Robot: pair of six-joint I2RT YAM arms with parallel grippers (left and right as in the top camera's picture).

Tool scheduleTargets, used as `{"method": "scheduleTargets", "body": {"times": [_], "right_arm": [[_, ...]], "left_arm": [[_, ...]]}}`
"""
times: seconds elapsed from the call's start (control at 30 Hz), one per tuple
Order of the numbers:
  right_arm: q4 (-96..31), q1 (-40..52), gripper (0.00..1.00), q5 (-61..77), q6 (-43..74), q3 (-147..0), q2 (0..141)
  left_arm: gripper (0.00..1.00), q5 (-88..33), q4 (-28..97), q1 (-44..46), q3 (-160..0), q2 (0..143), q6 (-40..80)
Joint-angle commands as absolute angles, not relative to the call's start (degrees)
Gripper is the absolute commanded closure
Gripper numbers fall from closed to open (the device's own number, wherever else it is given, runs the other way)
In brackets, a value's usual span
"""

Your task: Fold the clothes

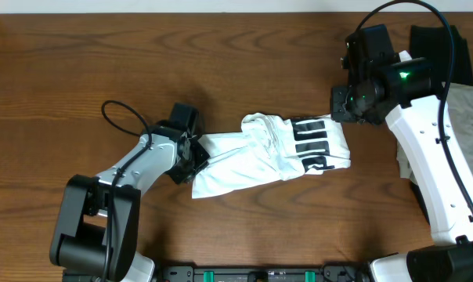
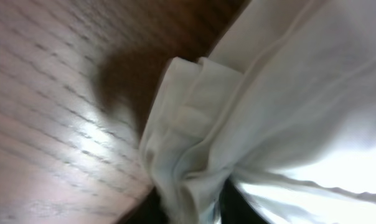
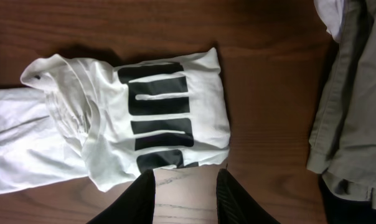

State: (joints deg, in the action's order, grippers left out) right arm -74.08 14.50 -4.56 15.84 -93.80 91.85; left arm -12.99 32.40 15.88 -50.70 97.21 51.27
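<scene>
One thin, wrinkled, black-striped T-shirt point(image 1: 248, 160)

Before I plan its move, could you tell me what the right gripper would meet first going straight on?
Probably the striped end of the white T-shirt, just ahead of the right gripper; only bare table shows between, though height is unclear.

Both arms are white shells with black joints: the left arm point(image 1: 139, 168) trails a black cable loop point(image 1: 106, 110) at ten o'clock, and the right arm point(image 1: 420, 149) carries a green light point(image 1: 406, 76) at two o'clock. The right claw point(image 3: 185, 199) has black fingers point(image 3: 138, 202).
</scene>
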Motion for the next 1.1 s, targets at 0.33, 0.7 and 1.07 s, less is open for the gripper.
{"method": "scheduleTargets", "body": {"times": [0.33, 0.7, 1.07], "right_arm": [[-74.6, 14.2, 0.69, -5.8, 15.1, -93.7, 90.7], [-74.6, 14.2, 0.69, -5.8, 15.2, -93.7, 90.7], [-75.3, 14.2, 0.69, -5.8, 15.2, -93.6, 90.8]], "left_arm": [[0.94, -12.3, 34.8, 16.1, -49.9, 87.3, 41.8], [0.94, -9.6, 45.6, 10.5, -50.3, 68.3, 40.7], [0.94, -11.5, 44.8, 13.1, -57.1, 62.8, 39.6]]}}
